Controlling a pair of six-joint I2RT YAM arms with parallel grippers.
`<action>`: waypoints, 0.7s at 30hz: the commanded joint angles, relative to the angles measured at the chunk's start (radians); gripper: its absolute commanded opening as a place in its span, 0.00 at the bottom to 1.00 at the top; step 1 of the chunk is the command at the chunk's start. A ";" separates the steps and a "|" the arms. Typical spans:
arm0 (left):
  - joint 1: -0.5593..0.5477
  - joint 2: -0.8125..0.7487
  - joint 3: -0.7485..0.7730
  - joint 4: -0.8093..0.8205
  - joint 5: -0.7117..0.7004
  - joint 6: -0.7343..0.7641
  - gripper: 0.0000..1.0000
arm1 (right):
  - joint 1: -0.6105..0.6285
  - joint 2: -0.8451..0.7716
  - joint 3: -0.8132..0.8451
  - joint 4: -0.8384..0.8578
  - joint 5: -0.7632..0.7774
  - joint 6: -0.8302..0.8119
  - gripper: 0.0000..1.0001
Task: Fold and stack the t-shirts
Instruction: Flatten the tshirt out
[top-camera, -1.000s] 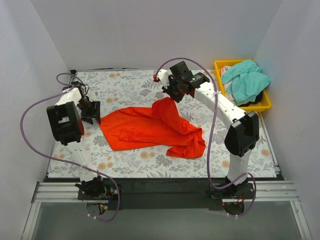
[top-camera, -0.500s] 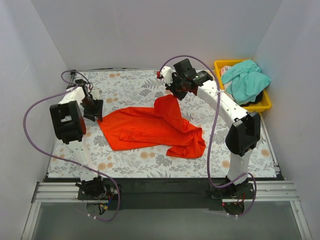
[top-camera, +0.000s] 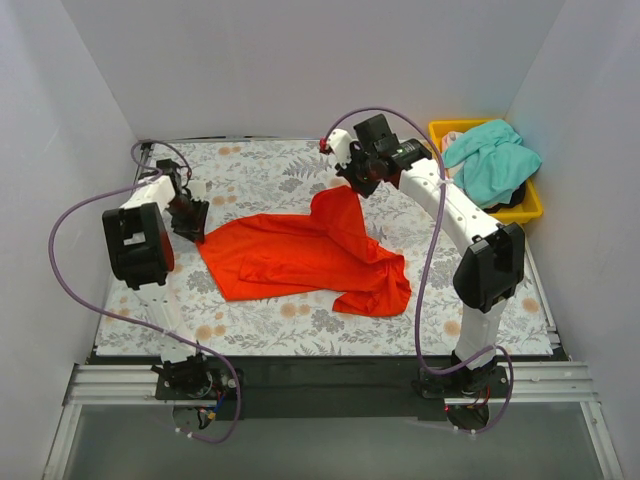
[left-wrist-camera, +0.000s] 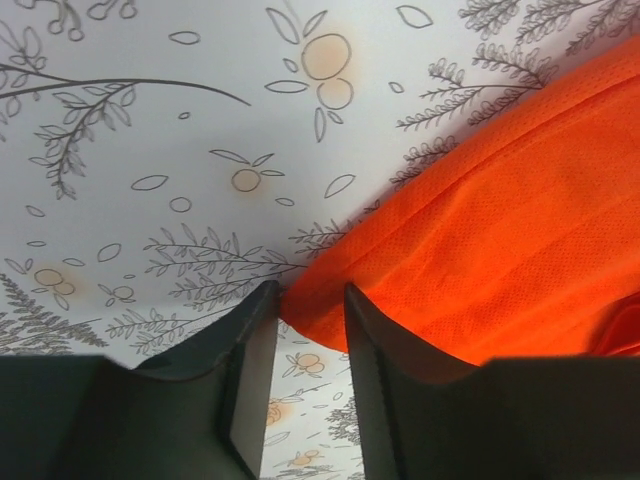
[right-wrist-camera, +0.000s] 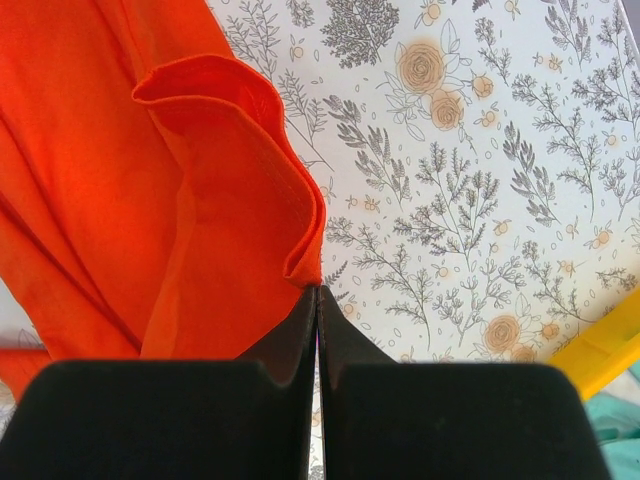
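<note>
One orange-red t-shirt on bench, one teal t-shirt in yellow bin, right end effector clamping the orange-red edge, left end effector apart at its corner.

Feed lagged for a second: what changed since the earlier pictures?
The left gripper edged toward the left corner of the orange-red t-shirt and narrowed its jaws around it, not yet clamped. The right gripper, shut on the shirt's far edge, carried that raised fold slightly right and farther away. The rest of the shirt, the teal-green t-shirt and the yellow bin stayed put.
</note>
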 joint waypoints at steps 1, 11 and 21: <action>-0.031 -0.022 -0.070 0.034 0.019 0.036 0.29 | -0.019 -0.065 0.033 0.001 -0.027 0.001 0.01; -0.028 -0.092 0.025 0.044 0.056 -0.090 0.00 | -0.081 -0.101 0.108 0.002 0.002 -0.012 0.01; -0.026 -0.365 0.336 0.156 0.100 -0.279 0.00 | -0.143 -0.213 0.295 0.108 0.174 -0.024 0.01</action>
